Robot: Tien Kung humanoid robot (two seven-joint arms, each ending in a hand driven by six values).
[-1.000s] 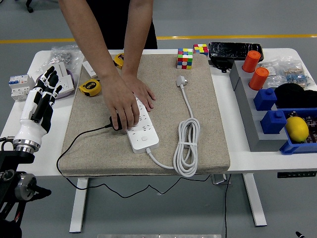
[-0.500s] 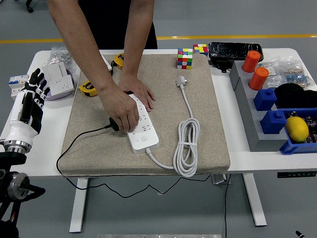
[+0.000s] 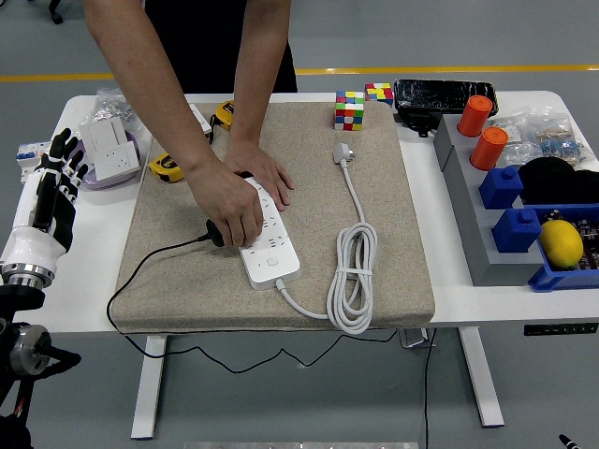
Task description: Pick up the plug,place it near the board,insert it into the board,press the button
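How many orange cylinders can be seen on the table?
2. Both stand upright on the gray block at the table's right: one orange cylinder at its far end, the other orange cylinder just nearer.

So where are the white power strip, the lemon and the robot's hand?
White power strip (image 3: 273, 254): head view, top face near its button.
Lemon (image 3: 562, 242): head view, middle of the peel.
Left hand (image 3: 51, 192): head view, back of hand.

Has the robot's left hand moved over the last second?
Yes. The left hand has drawn back leftward, away from the beige mat, toward the table's left edge.
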